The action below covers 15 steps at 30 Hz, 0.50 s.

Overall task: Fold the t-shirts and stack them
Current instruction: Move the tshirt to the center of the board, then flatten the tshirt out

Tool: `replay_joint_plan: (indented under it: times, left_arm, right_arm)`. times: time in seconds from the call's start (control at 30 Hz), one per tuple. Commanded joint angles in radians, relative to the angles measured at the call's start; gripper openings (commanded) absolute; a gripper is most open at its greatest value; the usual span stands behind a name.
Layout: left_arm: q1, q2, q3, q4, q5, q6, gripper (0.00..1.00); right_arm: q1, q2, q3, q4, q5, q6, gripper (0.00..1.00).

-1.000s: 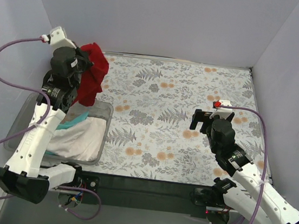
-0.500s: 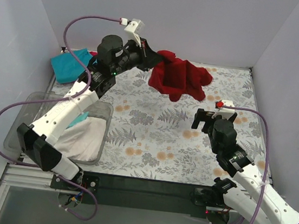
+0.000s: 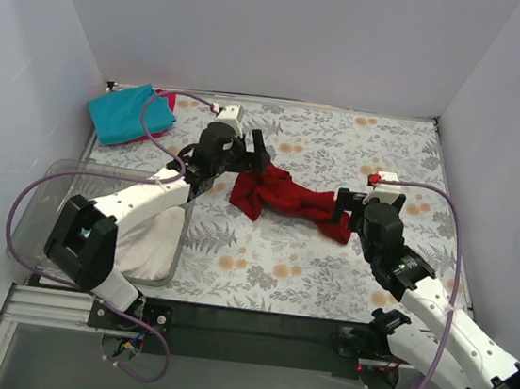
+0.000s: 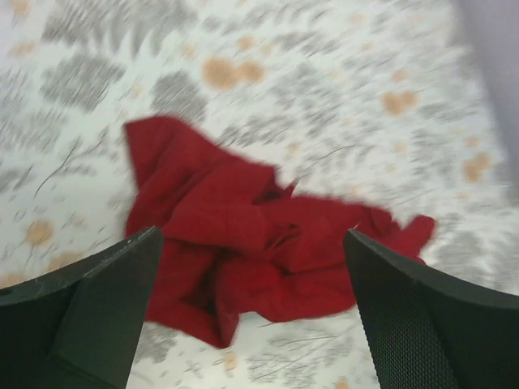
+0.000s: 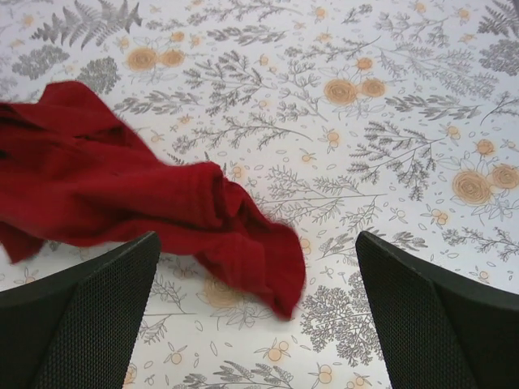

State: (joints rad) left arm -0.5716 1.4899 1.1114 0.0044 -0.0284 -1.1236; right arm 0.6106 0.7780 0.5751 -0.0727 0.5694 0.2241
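Note:
A dark red t-shirt [image 3: 288,201] lies crumpled on the flowered table [image 3: 343,138], near its middle. My left gripper [image 3: 258,152] hovers just behind the shirt's left end, jaws open and empty; the left wrist view shows the red t-shirt [image 4: 243,243] below the left gripper [image 4: 251,235]. My right gripper [image 3: 346,208] stands open at the shirt's right end. In the right wrist view a tip of the red t-shirt [image 5: 122,194] reaches between the fingers of the right gripper [image 5: 258,237]. A teal t-shirt [image 3: 129,114] and a magenta-pink one [image 3: 168,101] lie at the back left. A white t-shirt [image 3: 145,237] sits in the bin.
The clear plastic bin [image 3: 53,179] stands at the near left, partly under my left arm. Pale walls close the table at the back and on both sides. A purple cable loops from each arm.
My left arm swung the red t-shirt from the back left out over the table and let it go; its jaws opened. The shirt now lies on the table. The right arm barely moved.

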Motion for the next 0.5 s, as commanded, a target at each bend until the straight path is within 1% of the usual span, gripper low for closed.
replay_joint_plan:
  times: [0.0, 0.1, 0.13, 0.2, 0.37, 0.47]
  left_arm:
    - [0.004, 0.062, -0.047, -0.041, -0.183, -0.033, 0.87]
    - [0.003, 0.058, -0.102, -0.015, -0.189, -0.047, 0.87]
    - [0.003, 0.046, -0.142, -0.011, -0.185, -0.044, 0.87]
    - [0.001, 0.008, -0.174, 0.048, -0.182, -0.048, 0.87]
    - [-0.002, -0.063, -0.293, 0.118, -0.176, -0.073, 0.87]
    - [-0.022, -0.089, -0.321, 0.149, -0.214, -0.074, 0.87]
  right_arm:
    - [-0.003, 0.043, 0.032, 0.027, -0.046, 0.006, 0.97]
    - [-0.002, 0.105, 0.054, 0.037, -0.12, -0.005, 0.92]
    - [-0.002, 0.136, 0.06, 0.051, -0.155, -0.006, 0.91]
    - [0.0, 0.168, 0.065, 0.063, -0.187, -0.006, 0.91]
    - [0.0, 0.285, 0.091, 0.138, -0.198, -0.02, 0.87]
    - [0.0, 0.357, 0.104, 0.143, -0.172, -0.02, 0.85]
